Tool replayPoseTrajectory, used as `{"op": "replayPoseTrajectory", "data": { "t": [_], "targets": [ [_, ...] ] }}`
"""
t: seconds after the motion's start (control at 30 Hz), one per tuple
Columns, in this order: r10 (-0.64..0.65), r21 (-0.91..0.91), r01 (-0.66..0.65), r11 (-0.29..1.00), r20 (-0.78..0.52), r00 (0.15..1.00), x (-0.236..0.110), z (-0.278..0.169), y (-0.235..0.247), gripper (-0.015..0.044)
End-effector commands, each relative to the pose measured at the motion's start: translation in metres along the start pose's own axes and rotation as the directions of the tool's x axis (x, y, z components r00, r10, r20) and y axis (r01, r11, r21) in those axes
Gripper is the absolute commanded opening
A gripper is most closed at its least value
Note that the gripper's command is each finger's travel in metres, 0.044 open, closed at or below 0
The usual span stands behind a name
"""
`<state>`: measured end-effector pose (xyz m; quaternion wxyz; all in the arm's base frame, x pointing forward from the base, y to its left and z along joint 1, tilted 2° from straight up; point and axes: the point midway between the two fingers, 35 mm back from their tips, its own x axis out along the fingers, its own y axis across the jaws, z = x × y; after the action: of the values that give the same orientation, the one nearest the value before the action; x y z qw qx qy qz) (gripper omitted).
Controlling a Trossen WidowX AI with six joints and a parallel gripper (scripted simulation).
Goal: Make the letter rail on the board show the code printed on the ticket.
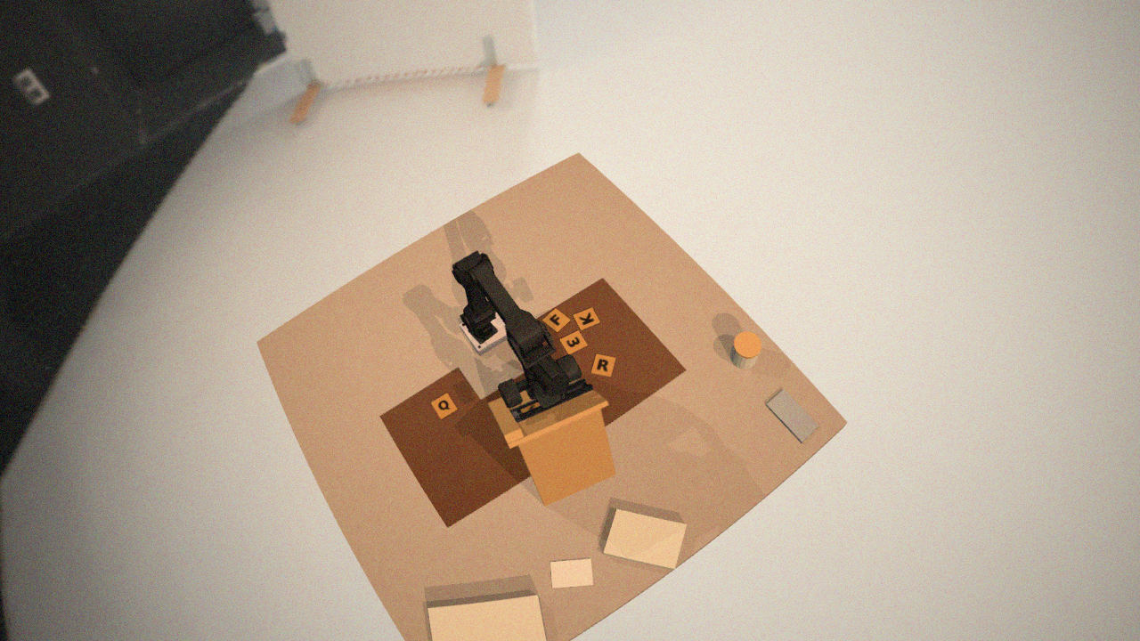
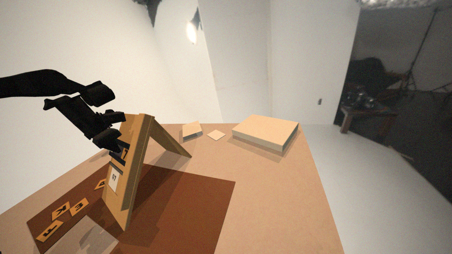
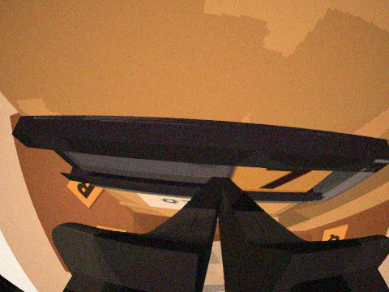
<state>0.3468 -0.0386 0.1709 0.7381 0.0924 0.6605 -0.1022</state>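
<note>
The letter rail (image 3: pixel 121 134) (image 2: pixel 117 158) crosses the leaning board (image 3: pixel 162 61) (image 2: pixel 135 164). The 7 tile (image 3: pixel 251 178) (image 2: pixel 123 154) sits in its right part, with bare channel to its left and a short gap to its right. The ticket (image 3: pixel 151 200) (image 2: pixel 113 179) below reads Q7. My gripper (image 3: pixel 219 185) (image 2: pixel 119 151) is shut and empty, its tips at the rail's lower lip by the 7's left edge; contact is unclear. The Q tile (image 1: pixel 443 405) (image 3: pixel 334 234) lies on the left part of the mat.
The R tile (image 1: pixel 603 365), 3 tile (image 1: pixel 573 342), K tile (image 1: pixel 586 318) and F tile (image 1: pixel 556 320) lie on the brown mat (image 1: pixel 638 351) right of the arm. An orange-topped can (image 1: pixel 746 346) and grey block (image 1: pixel 791 415) stand far right. Pale boxes (image 1: pixel 646 538) (image 2: pixel 265 131) lie behind the board.
</note>
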Motion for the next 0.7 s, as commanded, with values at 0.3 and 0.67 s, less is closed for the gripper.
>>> {"op": "replayPoseTrajectory", "data": {
  "t": [0.3, 0.67],
  "targets": [
    [0.003, -0.001, -0.003, 1.0, 0.0, 1.0, 0.0051, 0.0058, 0.0011, 0.0],
    [0.003, -0.001, -0.003, 1.0, 0.0, 1.0, 0.0032, 0.0037, -0.0026, 0.0]
  ]
}}
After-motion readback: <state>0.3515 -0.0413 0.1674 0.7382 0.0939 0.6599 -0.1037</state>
